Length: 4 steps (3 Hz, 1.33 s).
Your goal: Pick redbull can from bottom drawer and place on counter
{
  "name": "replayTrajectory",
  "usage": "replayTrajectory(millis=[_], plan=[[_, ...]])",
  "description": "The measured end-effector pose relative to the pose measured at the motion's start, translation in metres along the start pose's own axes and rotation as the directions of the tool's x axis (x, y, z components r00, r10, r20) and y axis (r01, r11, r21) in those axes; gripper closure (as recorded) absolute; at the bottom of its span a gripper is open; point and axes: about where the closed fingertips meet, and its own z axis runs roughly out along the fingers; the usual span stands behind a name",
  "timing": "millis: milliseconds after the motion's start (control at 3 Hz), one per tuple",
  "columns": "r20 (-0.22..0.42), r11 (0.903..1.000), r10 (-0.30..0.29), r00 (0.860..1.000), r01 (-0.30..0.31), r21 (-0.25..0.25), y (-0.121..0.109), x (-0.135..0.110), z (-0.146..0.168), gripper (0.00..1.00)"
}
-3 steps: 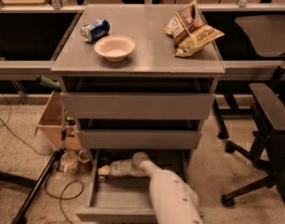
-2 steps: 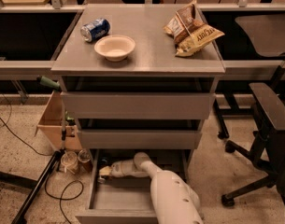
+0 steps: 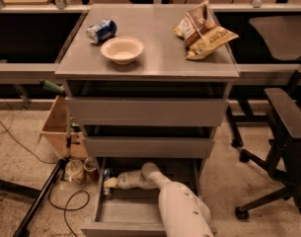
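The bottom drawer is pulled out at floor level under two closed grey drawers. My white arm reaches down into it from the front. My gripper is at the drawer's back left corner, right at a slim silver-and-blue redbull can that stands against the left wall and is partly hidden. The grey counter tops the cabinet above.
On the counter lie a short blue can on its side, a cream bowl and chip bags. A wooden box, small jars and a cable are on the floor to the left. Office chairs stand to the right.
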Motion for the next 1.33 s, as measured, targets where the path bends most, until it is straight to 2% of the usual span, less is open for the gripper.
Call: replayTrajectory(millis=[333,667,1000,1333], plan=[[-0.025,0.9992,-0.002,1.0,0.001,-0.04,0.005,0.007,0.009,1.0],[-0.036,0.9982,0.006,0.999,-0.008,-0.06,0.005,0.015,0.012,1.0],[-0.039,0.9974,0.01,0.999,-0.012,-0.071,0.004,0.018,0.007,1.0],[-0.051,0.9932,0.005,0.999,-0.011,-0.116,0.011,0.009,-0.012,1.0]])
